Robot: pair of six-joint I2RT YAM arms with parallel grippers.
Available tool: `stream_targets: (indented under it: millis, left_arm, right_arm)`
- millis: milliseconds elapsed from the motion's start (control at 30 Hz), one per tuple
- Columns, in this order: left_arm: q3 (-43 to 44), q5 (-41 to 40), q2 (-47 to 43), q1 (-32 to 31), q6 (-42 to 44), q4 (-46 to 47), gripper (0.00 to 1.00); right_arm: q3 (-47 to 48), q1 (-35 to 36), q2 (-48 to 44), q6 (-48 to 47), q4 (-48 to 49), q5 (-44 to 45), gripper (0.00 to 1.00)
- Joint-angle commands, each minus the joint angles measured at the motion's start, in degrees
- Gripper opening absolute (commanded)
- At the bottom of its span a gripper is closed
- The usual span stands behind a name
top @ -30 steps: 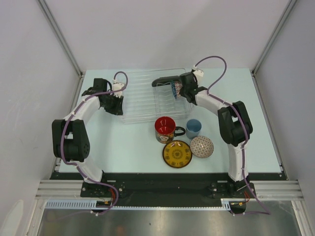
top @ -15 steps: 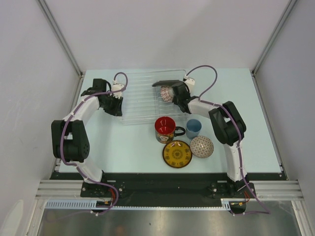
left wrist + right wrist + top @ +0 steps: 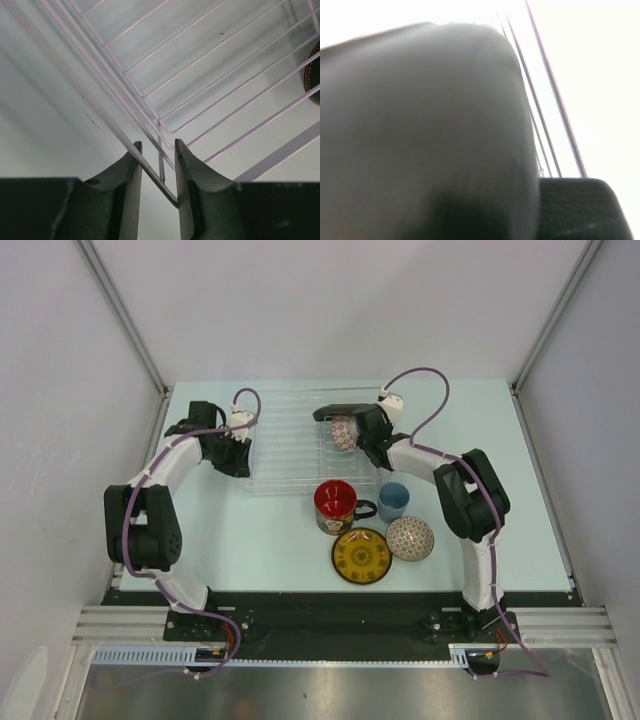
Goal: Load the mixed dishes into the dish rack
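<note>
Right gripper (image 3: pixel 362 430) is clamped on black square floral plate (image 3: pixel 343 431), held on edge over clear plastic wire-ribbed dish rack (image 3: pixel 285 445). Left gripper (image 3: pixel 157 150) is narrow, pinching the rack's corner rim. Plate is likely ceramic: stiff, slippery, breakable, so grip the rim.

Blurred dark plate (image 3: pixel 420 130) fills the right wrist view, hiding most of the dish rack (image 3: pixel 561 107)
</note>
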Motion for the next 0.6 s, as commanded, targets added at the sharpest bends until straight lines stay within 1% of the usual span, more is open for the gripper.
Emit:
stream_targets:
  millis: [0,200,400,567]
  left_arm:
    - [-2.5,11.8,-1.6,-2.9,10.9,-5.4,0.26]
    - [-2.9,11.6,-2.3,-2.8,10.9,-5.4,0.26]
    - [-2.3,11.5,-1.9,-2.5,10.9,-5.4,0.26]
    - [-2.2,12.0,-2.0,-2.6,10.8,-5.4,0.25]
  right_arm:
    - [0.6,-0.8,-7.0,-1.4,3.5,3.7,0.0]
    - [0.5,-1.8,-7.7,-2.1,3.3,3.7,0.0]
    - [0.5,-1.7,-7.9,-2.3,-2.1,4.7,0.0]
    - [0.5,-2.2,-8.6,-1.9,-3.5,3.5,0.03]
